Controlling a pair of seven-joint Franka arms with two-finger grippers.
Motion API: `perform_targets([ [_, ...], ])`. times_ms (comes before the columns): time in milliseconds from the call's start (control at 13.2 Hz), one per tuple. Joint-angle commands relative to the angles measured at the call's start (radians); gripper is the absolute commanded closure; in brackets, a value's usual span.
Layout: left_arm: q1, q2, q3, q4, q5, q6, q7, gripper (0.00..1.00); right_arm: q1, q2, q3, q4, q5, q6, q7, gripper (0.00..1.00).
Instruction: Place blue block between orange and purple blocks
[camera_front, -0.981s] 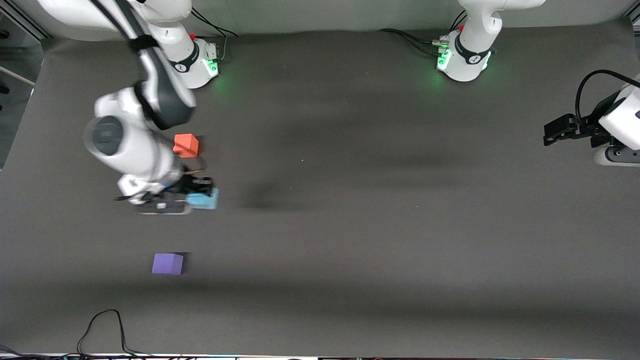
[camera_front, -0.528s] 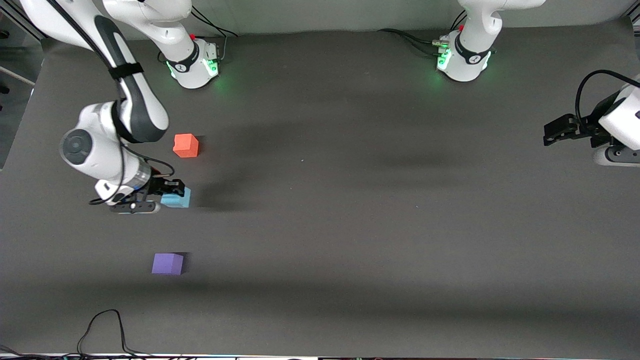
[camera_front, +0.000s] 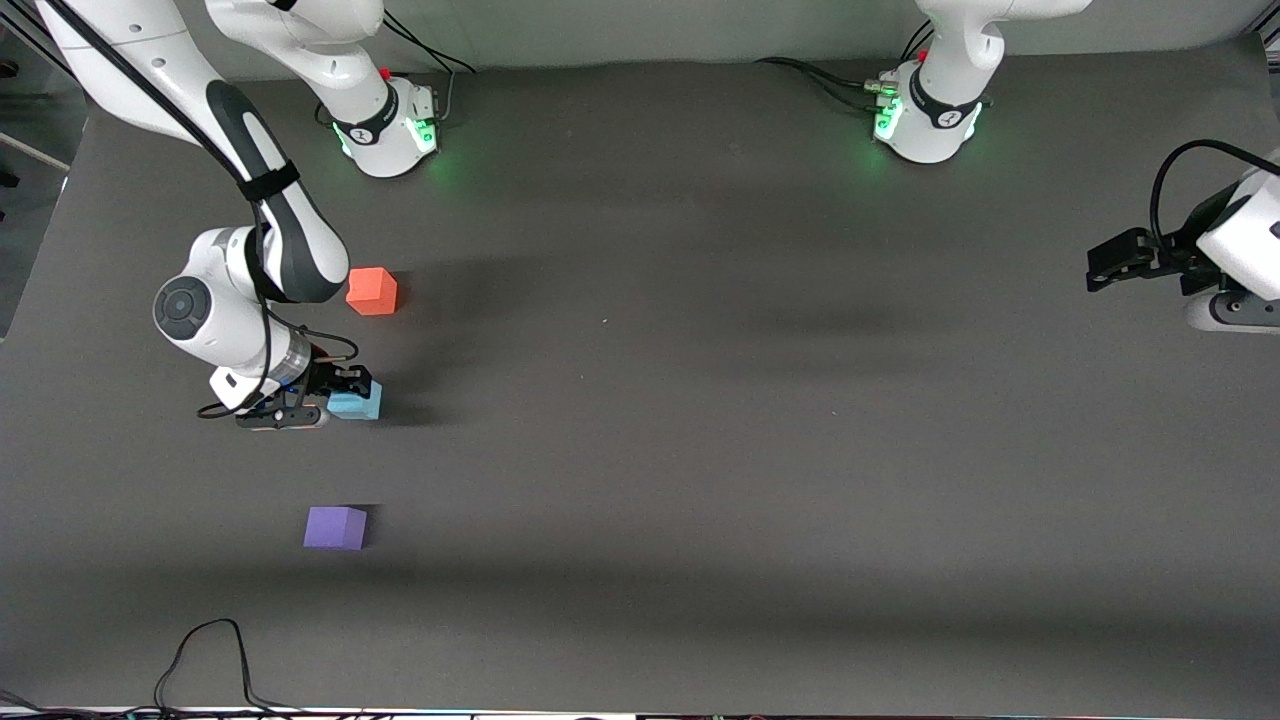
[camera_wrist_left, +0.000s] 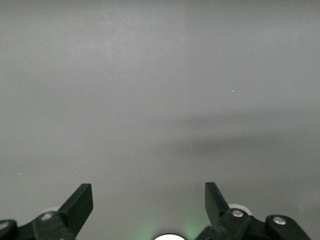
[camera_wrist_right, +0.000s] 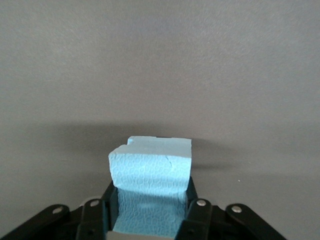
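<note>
My right gripper (camera_front: 338, 393) is shut on the light blue block (camera_front: 357, 404), low over the dark mat in the stretch between the orange block (camera_front: 372, 291) and the purple block (camera_front: 335, 527). I cannot tell whether the blue block touches the mat. In the right wrist view the blue block (camera_wrist_right: 150, 172) fills the gap of the right gripper (camera_wrist_right: 150, 202), pinched on both sides. The left gripper (camera_front: 1100, 268) waits at the left arm's end of the table. In the left wrist view the left gripper (camera_wrist_left: 148, 200) is open, with only bare mat between its fingers.
The two arm bases (camera_front: 385, 125) (camera_front: 925, 115) stand along the table's edge farthest from the front camera. A black cable (camera_front: 205, 655) loops at the edge nearest that camera, close to the purple block. A dark grey mat (camera_front: 700, 420) covers the table.
The right gripper carried the blue block toward the right arm's end of the table, into line with the orange and purple blocks, and lowered it. The left arm stayed still.
</note>
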Motion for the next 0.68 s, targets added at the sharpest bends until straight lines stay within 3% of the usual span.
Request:
perform_targets([
  [0, -0.009, 0.004, 0.007, 0.012, -0.009, -0.004, 0.009, 0.0, 0.01, 0.015, -0.004, -0.001, 0.024, 0.033, -0.031, 0.76],
  [75, -0.009, 0.004, 0.007, 0.013, -0.009, -0.004, 0.009, 0.0, 0.01, 0.015, -0.004, -0.001, 0.024, 0.035, -0.033, 0.66],
  [151, -0.009, 0.006, 0.007, 0.013, -0.009, -0.004, 0.009, 0.0, 0.01, 0.015, -0.004, -0.001, 0.024, 0.035, -0.031, 0.03],
  [302, -0.009, 0.006, 0.007, 0.012, -0.009, -0.002, 0.009, 0.0, 0.01, -0.008, -0.005, -0.001, 0.024, 0.02, -0.031, 0.0],
  [604, -0.009, 0.006, 0.007, 0.013, -0.009, -0.002, 0.007, 0.0, 0.007, -0.195, -0.031, 0.023, 0.024, -0.129, -0.019, 0.0],
])
